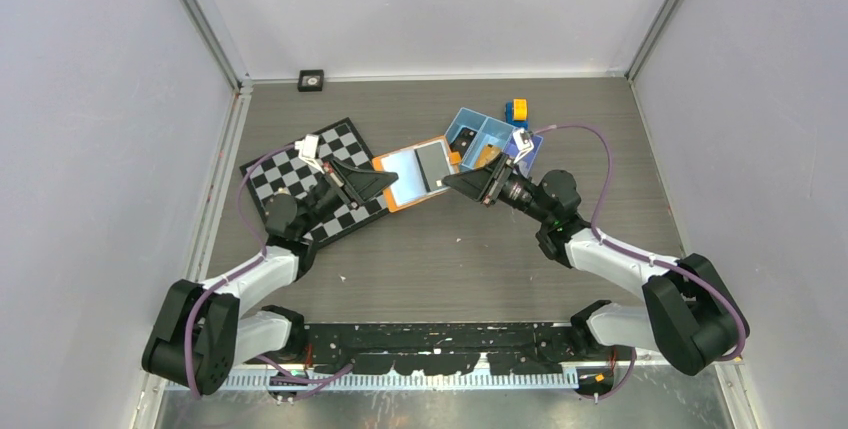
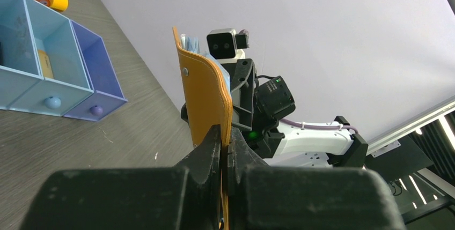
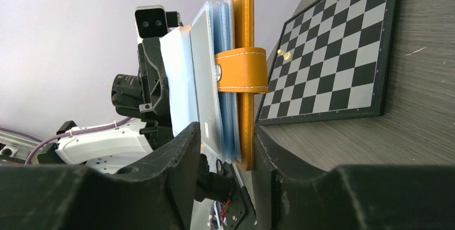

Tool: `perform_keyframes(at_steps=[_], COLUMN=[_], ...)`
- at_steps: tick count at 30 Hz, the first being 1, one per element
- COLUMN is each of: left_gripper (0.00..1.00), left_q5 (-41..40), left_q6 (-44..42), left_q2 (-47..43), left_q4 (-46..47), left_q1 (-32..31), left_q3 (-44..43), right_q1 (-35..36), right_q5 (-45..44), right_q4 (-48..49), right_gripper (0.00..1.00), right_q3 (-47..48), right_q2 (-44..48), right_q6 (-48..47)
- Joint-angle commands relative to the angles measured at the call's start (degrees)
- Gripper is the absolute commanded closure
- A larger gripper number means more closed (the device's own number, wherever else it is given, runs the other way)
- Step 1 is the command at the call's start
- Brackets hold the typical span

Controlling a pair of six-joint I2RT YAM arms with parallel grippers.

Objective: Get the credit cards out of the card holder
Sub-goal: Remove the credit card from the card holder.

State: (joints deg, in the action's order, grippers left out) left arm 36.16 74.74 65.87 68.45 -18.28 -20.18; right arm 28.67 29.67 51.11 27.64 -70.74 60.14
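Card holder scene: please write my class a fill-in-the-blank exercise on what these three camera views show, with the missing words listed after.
1. The left end effector is shut on the ____ cover of the card holder.
2. One pale chess piece stands on the ____.
3. The blue tray has ____ compartments.
Missing words: orange; chessboard; two.
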Motion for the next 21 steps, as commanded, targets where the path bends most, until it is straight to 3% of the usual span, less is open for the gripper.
perform_keyframes(at_steps=[1, 8, 15, 19, 21], left_gripper=[1.0, 1.0, 0.99, 0.88, 0.75], left_q5=[0.9, 0.7, -1.7, -5.9, -8.3], left_q6=[-1.0, -2.8, -6.6, -10.9, -13.4], left_q2=[-0.3, -0.4, -2.1, -5.2, -6.9], left_q4=[1.7, 0.3, -8.5, -22.3, -28.5], left_q1=[-0.5, -1.9, -2.0, -2.0, -2.0], left_q3=[-1.9, -2.6, -2.8, -3.5, -4.3], right_q1=[0.2, 0.2, 0.2, 0.2, 0.2], right_q5=[1.1, 2.1, 1.0, -2.8, -4.9], right_q4=[2.3, 1.5, 0.3, -2.7, -5.0], right_gripper=[0.59, 0.72, 0.91, 0.99, 1.0], right_q3=[1.3, 2.3, 2.1, 1.1, 0.8], right_q2=[0.8, 0.0, 0.6, 2.6, 3.9], right_q6=[-0.8, -0.9, -1.8, -3.5, -4.4])
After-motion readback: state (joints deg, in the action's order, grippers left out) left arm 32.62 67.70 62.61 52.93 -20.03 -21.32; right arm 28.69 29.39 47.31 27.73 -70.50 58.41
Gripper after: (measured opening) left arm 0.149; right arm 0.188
